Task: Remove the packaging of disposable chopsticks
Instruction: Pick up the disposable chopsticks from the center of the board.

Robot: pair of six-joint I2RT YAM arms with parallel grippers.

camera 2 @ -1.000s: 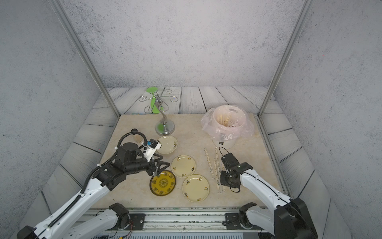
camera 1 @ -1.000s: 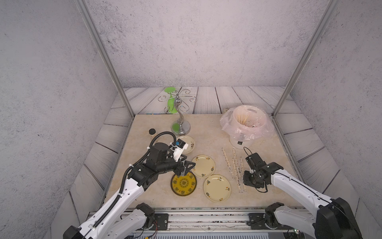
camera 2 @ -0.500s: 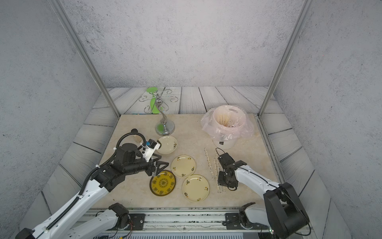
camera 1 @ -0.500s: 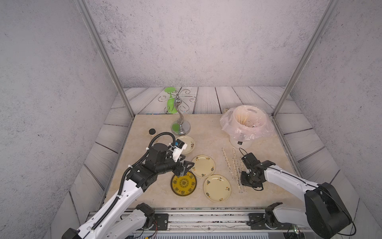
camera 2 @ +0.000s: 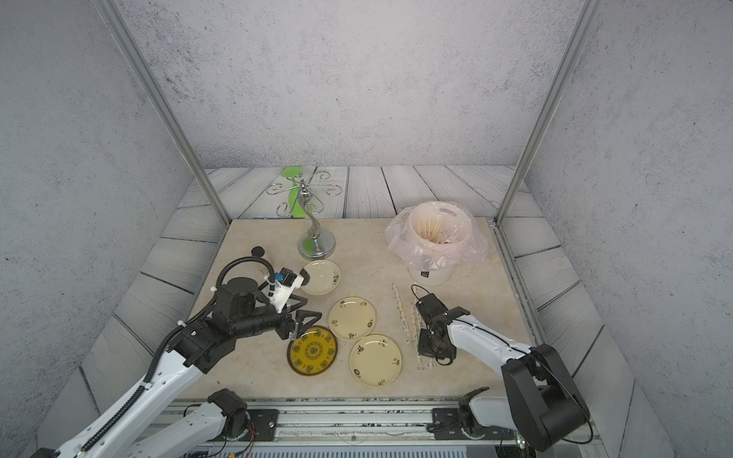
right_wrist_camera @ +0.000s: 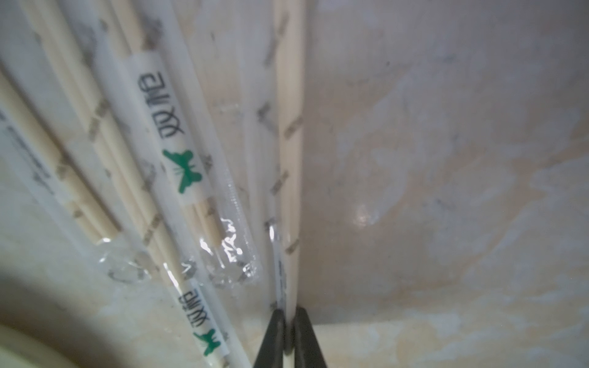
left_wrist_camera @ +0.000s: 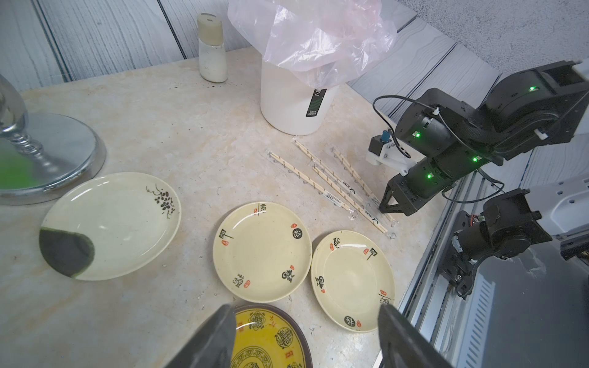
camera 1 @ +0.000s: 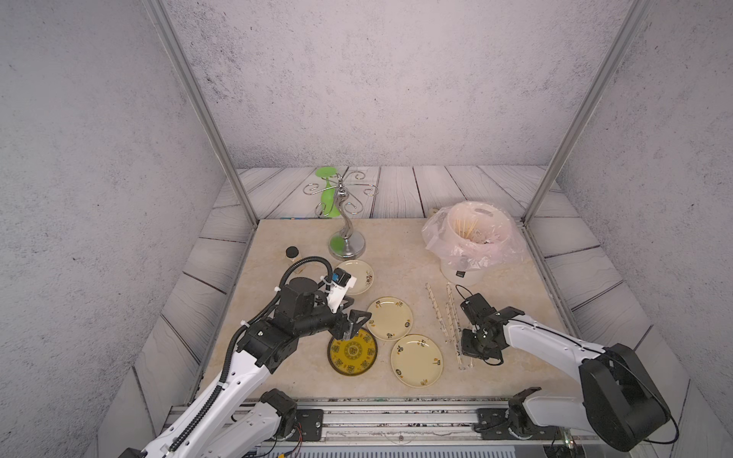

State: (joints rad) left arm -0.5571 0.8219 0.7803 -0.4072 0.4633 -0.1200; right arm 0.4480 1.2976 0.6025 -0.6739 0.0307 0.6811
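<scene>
Several disposable chopsticks [camera 1: 448,317] lie in their packaging [left_wrist_camera: 338,188], clear printed sleeves, side by side on the table to the right of the plates; both top views show them [camera 2: 402,313]. My right gripper [camera 1: 465,351] points down at their near ends. In the right wrist view its jaws [right_wrist_camera: 288,313] are shut on one wrapped pair [right_wrist_camera: 288,159], pinching sleeve and pale sticks together. More sleeves with green marks [right_wrist_camera: 181,159] lie alongside. My left gripper [camera 1: 355,327] hovers open over the yellow plate's far edge, holding nothing [left_wrist_camera: 306,313].
Three cream plates [camera 1: 390,318] [camera 1: 416,360] [camera 1: 357,273] and a yellow plate [camera 1: 353,351] lie mid-table. A white bin [camera 1: 462,273] lined with a pinkish bag stands back right. A chrome stand [camera 1: 346,246], a black-capped jar [camera 1: 292,251] and a small bottle [left_wrist_camera: 212,47] are at the back.
The right gripper has moved slightly down onto the sleeves' near ends and closed on one wrapped pair. The left arm has barely moved.
</scene>
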